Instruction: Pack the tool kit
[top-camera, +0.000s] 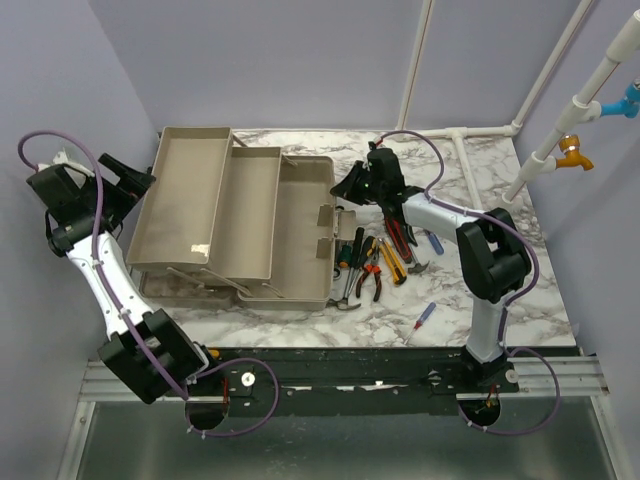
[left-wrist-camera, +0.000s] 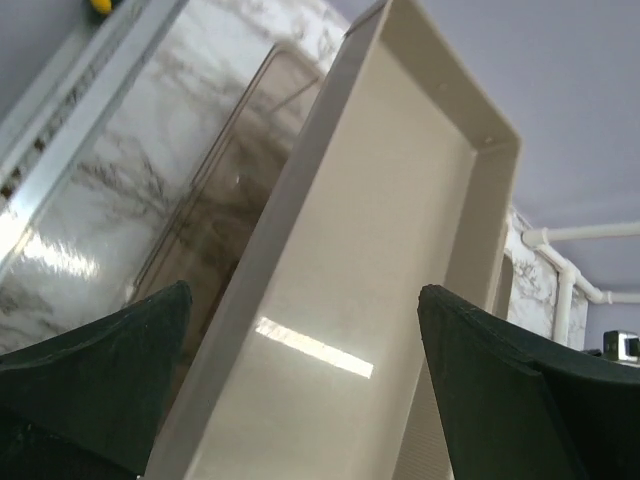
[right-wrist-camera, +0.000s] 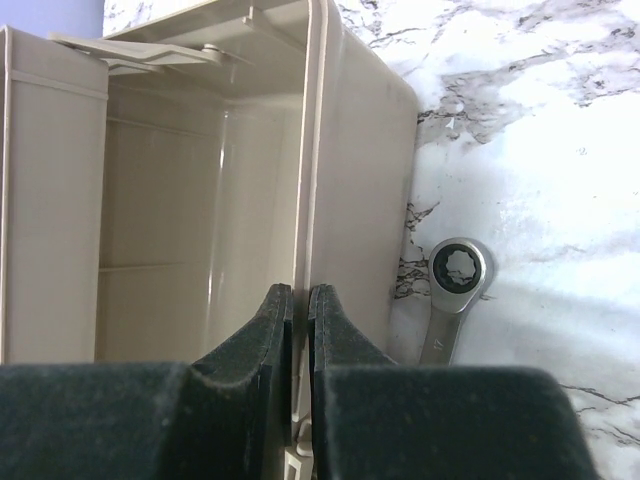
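Note:
The beige toolbox (top-camera: 300, 235) stands open on the marble table, its two fold-out trays (top-camera: 190, 195) spread to the left. My right gripper (top-camera: 342, 187) is shut on the rim of the box's right wall (right-wrist-camera: 365, 180); its jaws (right-wrist-camera: 300, 295) pinch that thin rim. A ring wrench (right-wrist-camera: 455, 290) lies on the table just right of the box. My left gripper (top-camera: 138, 182) is open and empty at the outer tray's left side; the tray (left-wrist-camera: 380, 250) fills its view between the fingers (left-wrist-camera: 303, 300). The smoky lid (left-wrist-camera: 215, 200) lies beneath. Pliers and screwdrivers (top-camera: 375, 262) lie in a heap right of the box.
A blue-and-red screwdriver (top-camera: 424, 317) lies alone near the table's front edge. White pipes (top-camera: 470, 135) run along the back right, with orange (top-camera: 575, 150) and blue (top-camera: 625, 100) fittings. Lavender walls close in on the left and back.

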